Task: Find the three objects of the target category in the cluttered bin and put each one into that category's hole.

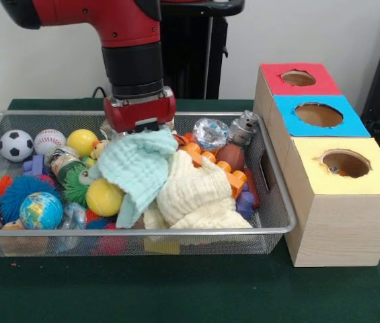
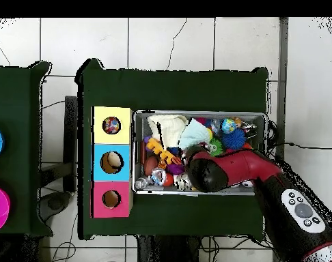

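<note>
My gripper [image 1: 138,129] is lowered into the wire bin [image 1: 280,229], its red wrist right above the top edge of a mint-green cloth [image 1: 136,171]. The cloth hides its tips. A cream cloth [image 1: 193,195] lies to the right of the green one. Balls fill the left half: a soccer ball [image 1: 16,145], a baseball [image 1: 48,141], two yellow balls [image 1: 82,141] [image 1: 103,197] and a globe ball [image 1: 40,210]. The wooden box has a red hole [image 1: 298,78], a blue hole [image 1: 319,114] and a yellow hole [image 1: 345,163]. From above, the arm [image 2: 227,170] covers the gripper.
Orange toy bricks [image 1: 213,165], a brown football [image 1: 230,156], a clear faceted ball [image 1: 210,132] and a metal part [image 1: 243,128] crowd the bin's right end. Blue [image 1: 16,195] and green [image 1: 75,187] spiky balls lie left. A small multicoloured ball [image 2: 111,125] shows inside the yellow hole.
</note>
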Available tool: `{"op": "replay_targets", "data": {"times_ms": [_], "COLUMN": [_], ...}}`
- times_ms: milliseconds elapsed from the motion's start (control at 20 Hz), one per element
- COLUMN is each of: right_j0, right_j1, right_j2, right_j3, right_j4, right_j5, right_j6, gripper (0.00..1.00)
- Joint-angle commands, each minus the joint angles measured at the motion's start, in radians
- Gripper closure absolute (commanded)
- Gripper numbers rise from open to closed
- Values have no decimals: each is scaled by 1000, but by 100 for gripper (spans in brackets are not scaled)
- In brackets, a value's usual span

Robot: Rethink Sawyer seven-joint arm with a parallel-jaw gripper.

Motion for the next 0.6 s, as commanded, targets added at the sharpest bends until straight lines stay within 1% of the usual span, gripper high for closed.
{"op": "replay_targets", "data": {"times_ms": [50,350,500,600], "right_j0": [43,64,86,90], "right_j1": [0,-28,-54,-61], "right_j2": [-137,-206,-254,-264], "right_j3": [106,147,166,187], "right_j4": [75,136,174,204], "right_j5": [-82,-109,-93,-93], "right_j6": [267,253,261,261], "gripper": [100,100,100,100]}}
